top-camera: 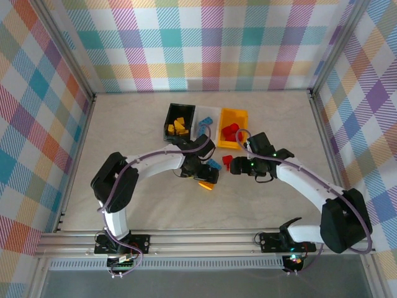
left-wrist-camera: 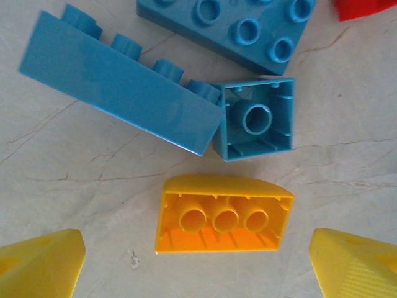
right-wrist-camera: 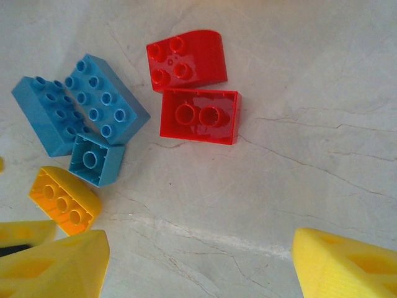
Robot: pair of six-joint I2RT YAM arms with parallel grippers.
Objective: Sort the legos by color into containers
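— Lying which way, that yellow-orange brick point(left-wrist-camera: 223, 214) under the left gripper point(left-wrist-camera: 198, 268)?

— Upside down on the table point(left-wrist-camera: 74, 186), hollow side up, with three tubes in a row. Its long axis runs across the left wrist view, from one finger toward the other, and its rounded edge faces the blue bricks.

— And the fingers point(left-wrist-camera: 40, 264)?

— Spread wide, one at each lower corner of the view. The brick sits between them and a little ahead of the tips, and neither touches it. Nothing is held.

— What lies past it?

— A small blue brick point(left-wrist-camera: 254, 118), also hollow side up. It is just beside a long blue brick point(left-wrist-camera: 118, 93) that lies on its side at a slant.

— The right gripper point(right-wrist-camera: 198, 261)?

— Open too, and empty. Two red bricks point(right-wrist-camera: 200, 116) lie side by side well ahead of its fingers point(right-wrist-camera: 344, 264). The curved one is studs up and the other is hollow side up, and both long axes run roughly across the view.

— The containers?

— From above, they stand in a row beyond both grippers. The black bin point(top-camera: 167, 127) holds yellow pieces, the white bin point(top-camera: 200, 128) blue, and the yellow-orange bin point(top-camera: 240, 115) red.
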